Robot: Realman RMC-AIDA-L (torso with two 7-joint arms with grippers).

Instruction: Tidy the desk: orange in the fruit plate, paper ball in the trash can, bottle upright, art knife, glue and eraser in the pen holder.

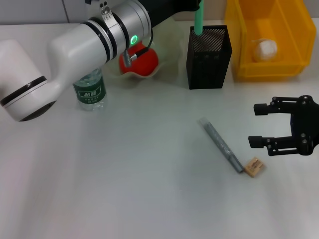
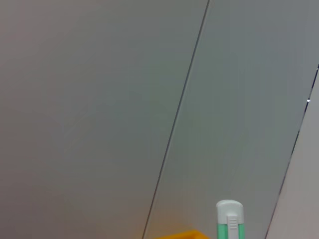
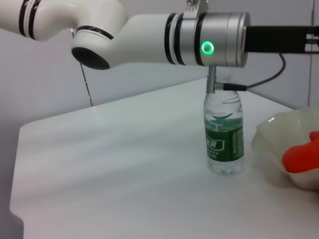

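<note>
The green knife (image 1: 199, 19) is held upright over the pen holder (image 1: 209, 57), its lower end at the holder's mouth; the left gripper's fingers are out of view above it, so their grip cannot be told. The right gripper (image 1: 258, 124) hovers well right of and nearer than the holder, fingers spread wide, nothing held. Just beside it lies the eraser (image 1: 253, 167), touching the end of the grey glue stick (image 1: 221, 145). Left of the holder, the orange (image 1: 139, 61) sits in the plate (image 1: 164, 68), and further left the bottle (image 1: 90, 90) stands upright. Right of the holder, the paper ball (image 1: 264, 50) lies in the yellow bin (image 1: 238, 55)
</note>
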